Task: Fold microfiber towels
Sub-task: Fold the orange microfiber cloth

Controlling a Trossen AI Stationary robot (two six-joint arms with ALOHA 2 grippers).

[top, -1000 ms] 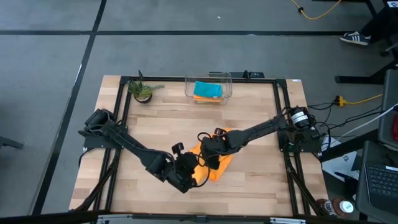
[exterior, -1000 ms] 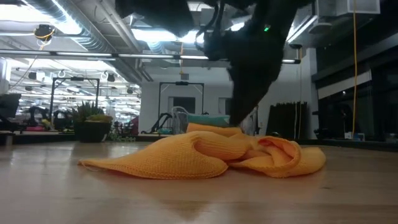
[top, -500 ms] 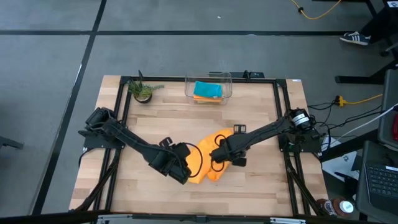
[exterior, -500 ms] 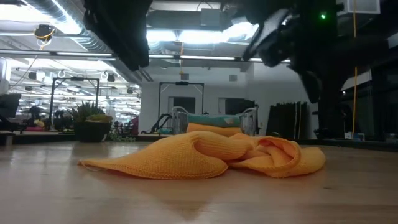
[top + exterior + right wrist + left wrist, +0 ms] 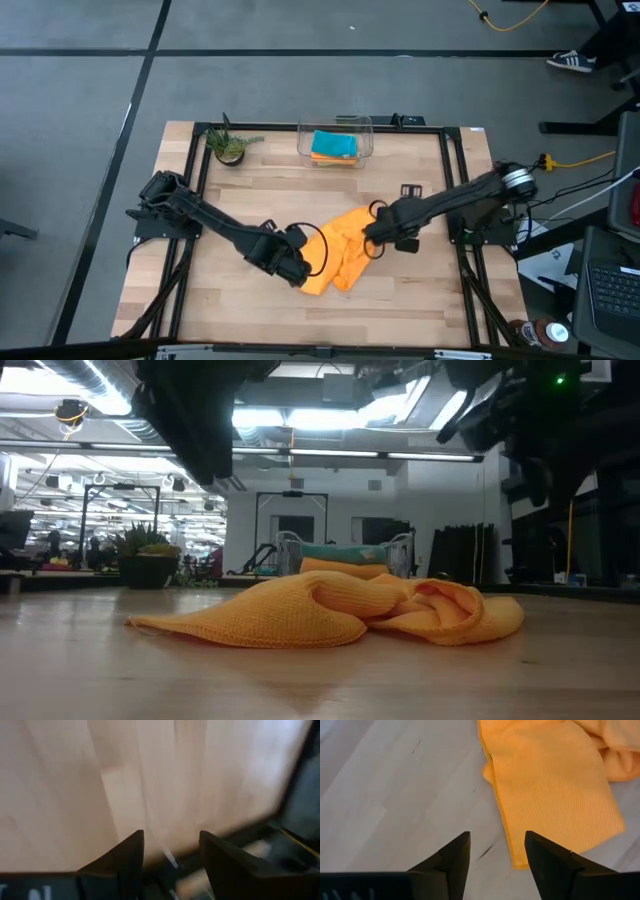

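The left claw (image 5: 300, 272) hides the orange towel's (image 5: 345, 250) near edge from above.

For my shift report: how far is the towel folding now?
Done: a teal towel lies in the clear bin. In hand: nothing; the left end effector and right end effector are open and empty. Left: the orange towel lies crumpled on the table, unfolded.

Bare wooden table (image 5: 250, 195) lies open around the crumpled orange towel (image 5: 340, 255); bin (image 5: 335, 143) seemingly well apart.
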